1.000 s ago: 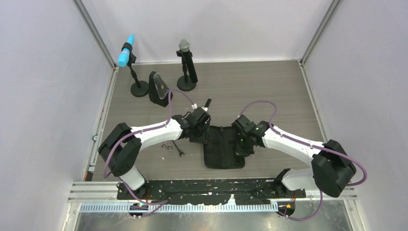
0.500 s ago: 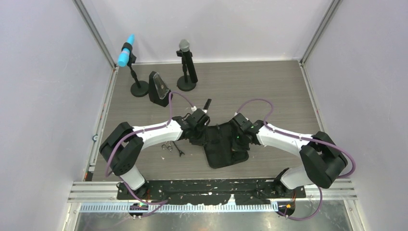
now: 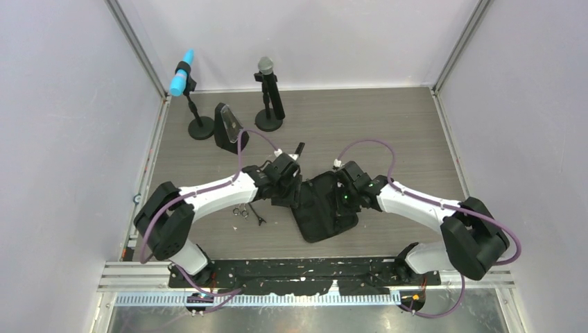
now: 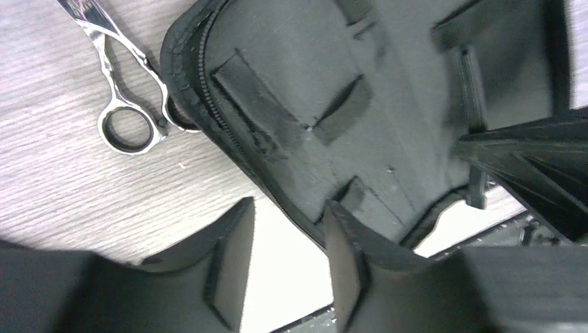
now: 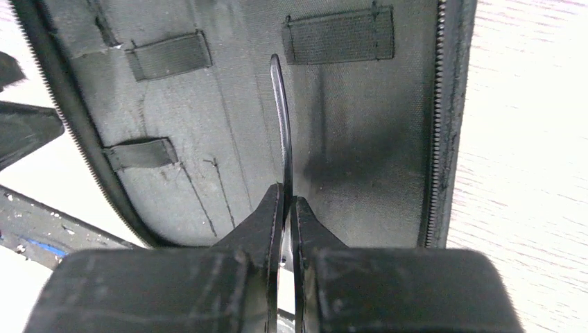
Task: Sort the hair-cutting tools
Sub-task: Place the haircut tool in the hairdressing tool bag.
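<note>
Stowing: hair clip (image 5: 281,125) pinched in right gripper (image 5: 286,208), tip toward 12 o'clock over open pouch (image 5: 360,125). Left gripper (image 4: 288,215) spread apart at pouch rim, silver scissors (image 4: 118,83) at its 10 o'clock. Next, likely: slide clip under elastic loop (image 5: 338,35).

A grey wood-grain worktop (image 3: 388,132) is fitted. An opened black pouch (image 3: 320,215) is laid on it, directly below the left tool (image 4: 288,229). Silver scissors (image 4: 118,83) are located left of this tool, touching the pouch edge. Two microphone stands (image 3: 202,127) are positioned well beyond it.
</note>
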Robot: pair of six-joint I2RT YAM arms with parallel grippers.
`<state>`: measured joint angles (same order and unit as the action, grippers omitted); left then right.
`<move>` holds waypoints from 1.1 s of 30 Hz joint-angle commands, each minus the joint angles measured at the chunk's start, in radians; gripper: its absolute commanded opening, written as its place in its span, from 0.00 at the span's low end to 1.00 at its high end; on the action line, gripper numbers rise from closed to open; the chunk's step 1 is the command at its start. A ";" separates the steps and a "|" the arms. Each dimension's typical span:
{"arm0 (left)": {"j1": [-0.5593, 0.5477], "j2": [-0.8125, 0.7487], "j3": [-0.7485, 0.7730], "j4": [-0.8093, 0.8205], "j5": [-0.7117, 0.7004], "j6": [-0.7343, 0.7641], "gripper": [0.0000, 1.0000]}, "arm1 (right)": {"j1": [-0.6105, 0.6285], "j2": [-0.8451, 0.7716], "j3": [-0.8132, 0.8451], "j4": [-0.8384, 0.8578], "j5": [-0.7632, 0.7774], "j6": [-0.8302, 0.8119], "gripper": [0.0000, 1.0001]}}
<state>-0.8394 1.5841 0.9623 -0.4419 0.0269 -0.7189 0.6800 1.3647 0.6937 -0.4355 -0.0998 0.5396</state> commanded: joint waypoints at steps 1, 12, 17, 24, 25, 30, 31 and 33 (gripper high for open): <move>0.024 -0.096 0.114 -0.037 -0.019 0.063 0.49 | -0.025 -0.073 0.039 -0.047 -0.018 -0.081 0.05; 0.055 0.194 0.480 -0.124 0.121 0.192 0.51 | -0.097 -0.083 0.077 -0.187 -0.056 -0.150 0.05; 0.055 0.308 0.514 -0.102 0.193 0.184 0.46 | -0.141 -0.052 0.089 -0.230 -0.113 -0.171 0.05; 0.056 0.400 0.535 -0.070 0.245 0.163 0.43 | -0.151 0.022 0.120 -0.249 -0.177 -0.203 0.05; 0.055 0.409 0.536 -0.068 0.250 0.161 0.43 | -0.151 0.039 0.125 -0.249 -0.182 -0.206 0.05; 0.055 0.440 0.534 -0.066 0.254 0.143 0.39 | -0.151 0.104 0.147 -0.246 -0.181 -0.220 0.05; 0.056 0.447 0.532 -0.063 0.254 0.140 0.38 | -0.152 0.111 0.150 -0.243 -0.180 -0.222 0.05; 0.054 0.456 0.530 -0.060 0.253 0.134 0.35 | -0.152 0.132 0.161 -0.242 -0.178 -0.225 0.05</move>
<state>-0.7834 2.0232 1.4593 -0.5175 0.2554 -0.5713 0.5304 1.4715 0.8055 -0.6765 -0.2619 0.3386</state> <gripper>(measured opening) 0.375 0.085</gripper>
